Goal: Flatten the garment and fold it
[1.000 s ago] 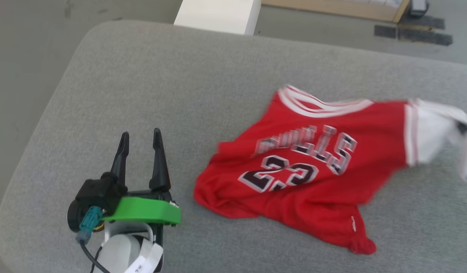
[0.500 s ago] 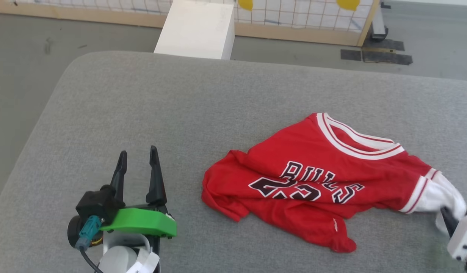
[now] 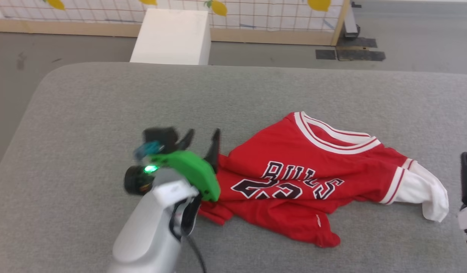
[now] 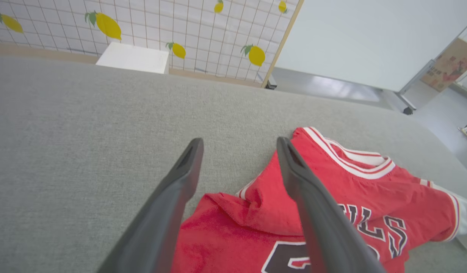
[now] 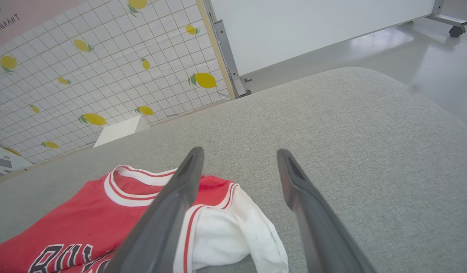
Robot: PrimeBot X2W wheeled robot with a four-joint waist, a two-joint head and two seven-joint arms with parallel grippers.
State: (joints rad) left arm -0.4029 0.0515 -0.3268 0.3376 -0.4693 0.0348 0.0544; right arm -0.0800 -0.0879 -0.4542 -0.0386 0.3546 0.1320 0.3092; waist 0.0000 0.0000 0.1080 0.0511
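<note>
Garment (image 3: 305, 178): red jersey, lettering up, lying right of centre on the grey pad (image 3: 104, 113), neck toward the pad's far edge. It is rumpled and not yet folded.
Change, right side: the right gripper (image 5: 240, 151) has let go of the white sleeve (image 3: 423, 193). Its fingers now stand wide apart and empty, just off the sleeve tip toward the pad's right end.
Change, left side: the left gripper (image 4: 239, 142) has come in from the pad's near-left area to the jersey's bunched left shoulder. Its fingers are spread wide and hold nothing — one over red cloth, one over bare pad. They are not touching the cloth.
Meaning: the right sleeve is drawn out and laid down, so flattening is judged partway done. The left shoulder is the part still to be spread, probably by a pinch and a pull toward the pad's left end.
Edges: the left sleeve is tucked under and the hem is creased, with one corner pointing at the pad's near edge. All cloth lies inside the pad's edges.
Open room: bare pad lies on every side of the jersey — the widest stretch is toward the pad's left end.
</note>
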